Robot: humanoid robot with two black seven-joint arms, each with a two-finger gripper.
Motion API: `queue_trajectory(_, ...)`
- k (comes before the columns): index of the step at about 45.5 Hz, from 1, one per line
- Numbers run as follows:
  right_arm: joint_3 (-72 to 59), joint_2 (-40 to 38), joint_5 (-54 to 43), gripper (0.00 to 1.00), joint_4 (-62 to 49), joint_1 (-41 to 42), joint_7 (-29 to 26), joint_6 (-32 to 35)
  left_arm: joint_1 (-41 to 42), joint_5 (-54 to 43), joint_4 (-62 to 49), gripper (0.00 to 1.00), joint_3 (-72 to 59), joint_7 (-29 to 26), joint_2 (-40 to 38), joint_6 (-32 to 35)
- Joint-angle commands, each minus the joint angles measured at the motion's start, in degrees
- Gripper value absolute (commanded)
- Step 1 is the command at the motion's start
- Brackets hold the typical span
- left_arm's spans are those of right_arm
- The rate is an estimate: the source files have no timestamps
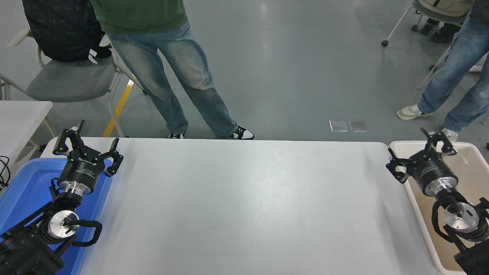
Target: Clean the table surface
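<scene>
The table surface point(244, 206) looks bare, so cleaning seems done; left gripper point(87, 149) at nine o'clock and right gripper point(419, 152) at three o'clock both hold fingers spread, empty.

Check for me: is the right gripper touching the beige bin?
Cannot tell. In the head view the open right gripper overlaps the beige bin at its left rim, but one top-down view cannot show height above it.
</scene>
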Motion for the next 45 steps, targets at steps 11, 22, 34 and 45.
queue_trajectory(11, 0.23, 6.62, -10.51, 1.00, -0.38, -0.15, 7.75, 0.04, 0.01, 0.00, 0.00, 0.99, 0.00, 0.00, 0.00, 0.00)
queue_trajectory(22, 0.23, 6.54, -10.51, 1.00, -0.47, -0.07, 8.28, -0.40, 0.01, 0.00, 0.00, 0.99, 0.00, 0.00, -0.08, 0.00)
queue_trajectory(34, 0.15, 6.36, -10.51, 1.00, -0.99, -0.24, 8.28, -0.58, 0.01, 0.00, 0.00, 0.99, 0.00, 0.00, 0.00, -0.09)
queue_trajectory(45, 0.15, 6.27, -10.42, 1.00, -0.91, -0.33, 8.28, -0.49, 0.01, 0.00, 0.00, 0.99, -0.09, 0.00, 0.00, 0.00)
